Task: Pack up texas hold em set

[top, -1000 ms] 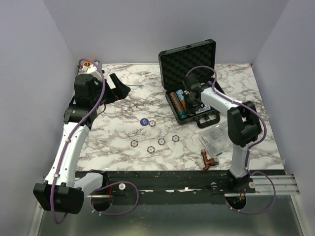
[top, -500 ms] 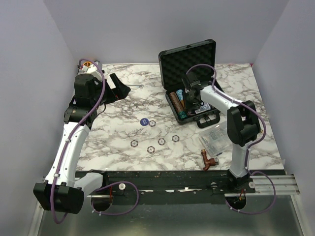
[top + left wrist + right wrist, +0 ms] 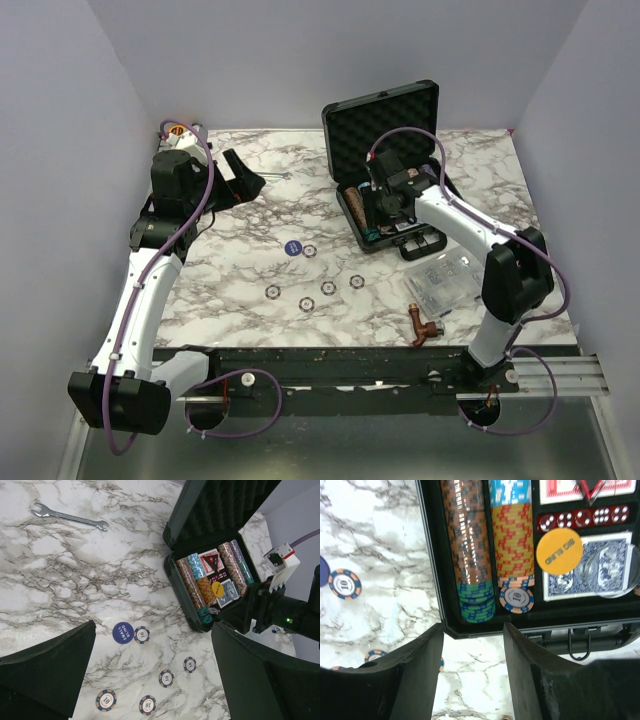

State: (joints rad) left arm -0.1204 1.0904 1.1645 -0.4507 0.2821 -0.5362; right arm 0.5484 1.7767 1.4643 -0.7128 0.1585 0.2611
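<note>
The black briefcase [image 3: 382, 125] stands open at the back right, its bumpy foam lid up. In the right wrist view its tray [image 3: 432, 555] holds rows of striped chips [image 3: 469, 540], red dice, a red deck [image 3: 580, 490], a blue deck [image 3: 590, 572], a yellow disc [image 3: 559, 550] and a "10" chip [image 3: 516, 599] at a row's end. My right gripper [image 3: 384, 210] [image 3: 472, 665] is open and empty above the case's near edge. My left gripper [image 3: 238, 180] [image 3: 152, 690] is open and empty, high at the back left. Several loose chips [image 3: 327, 288] [image 3: 166, 678] and a blue disc [image 3: 291, 247] [image 3: 122, 632] lie mid-table.
A clear compartment box [image 3: 440, 283] lies just in front of the case. A brown pipe fitting [image 3: 422, 325] lies near the front edge. A wrench [image 3: 275, 176] [image 3: 70, 519] lies at the back by the left gripper.
My right arm's elbow has swung out to the right, and its gripper has shifted slightly left over the case. The left arm and the loose chips have not moved.
</note>
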